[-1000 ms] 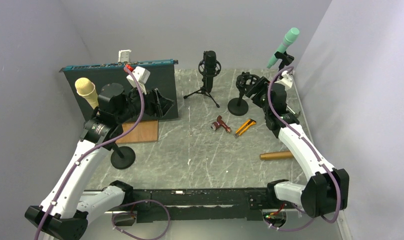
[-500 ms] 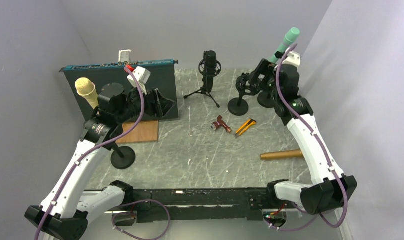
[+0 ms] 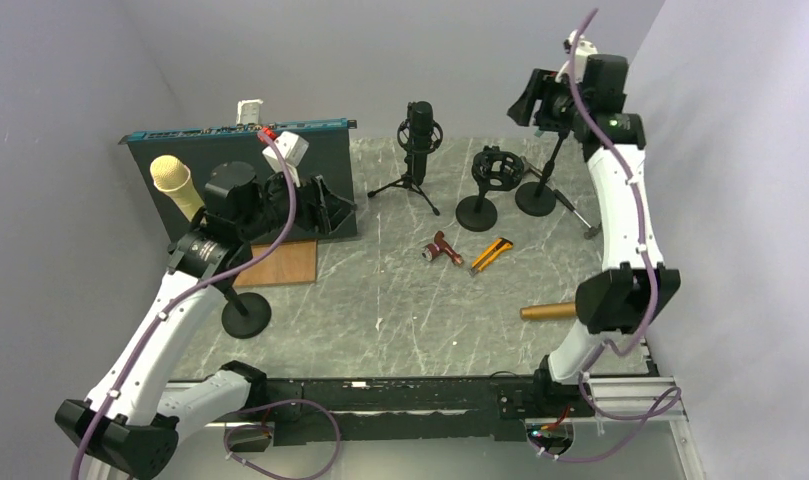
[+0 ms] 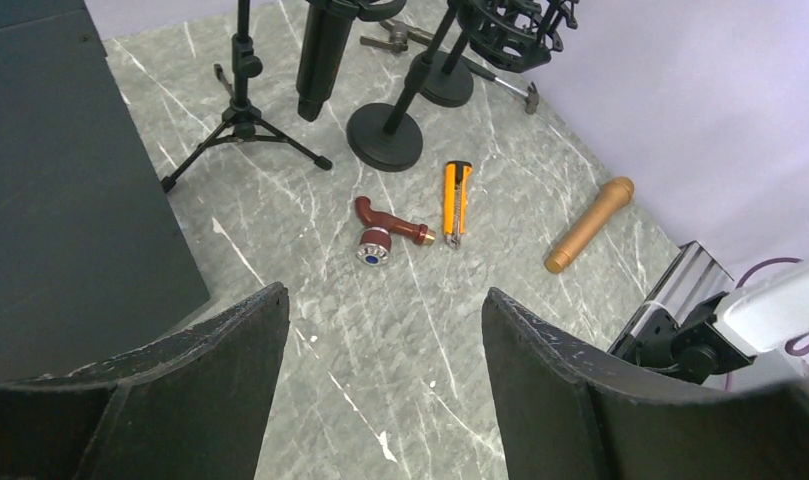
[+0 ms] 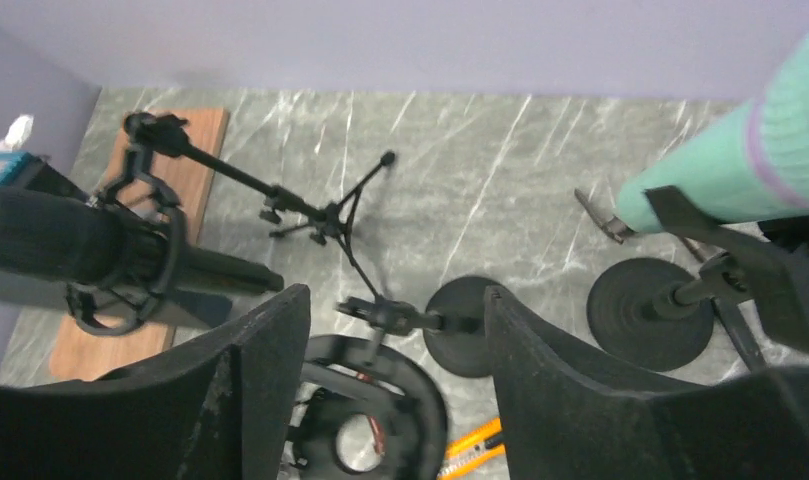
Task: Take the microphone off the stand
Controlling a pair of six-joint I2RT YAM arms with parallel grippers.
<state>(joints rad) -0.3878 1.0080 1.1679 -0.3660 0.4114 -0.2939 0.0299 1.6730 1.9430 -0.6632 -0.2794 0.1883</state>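
A mint-green microphone [image 5: 755, 165] sits tilted in a clip on a round-based stand [image 5: 648, 305] at the back right. In the top view my raised right arm hides the microphone and only its stand [image 3: 536, 196] shows. My right gripper [image 3: 540, 95] [image 5: 395, 295] is open and empty, high up, just left of the microphone and apart from it. My left gripper [image 3: 325, 205] [image 4: 380, 295] is open and empty at the left, in front of a dark box. A cream microphone [image 3: 172, 180] stands on a stand behind my left arm.
A black microphone on a tripod [image 3: 420, 125] stands at the back middle, an empty shock-mount stand [image 3: 492, 172] to its right. An orange utility knife [image 3: 490, 255], a red-brown fitting [image 3: 442, 250], a wooden dowel [image 3: 555, 311] and a hammer [image 3: 580, 215] lie on the table. The dark box [image 3: 230, 160] and a wooden board [image 3: 280, 265] are at the left.
My right arm has risen from beside the shock-mount stand up to the green microphone's height and now hides it in the top view. My left arm has shifted only slightly.
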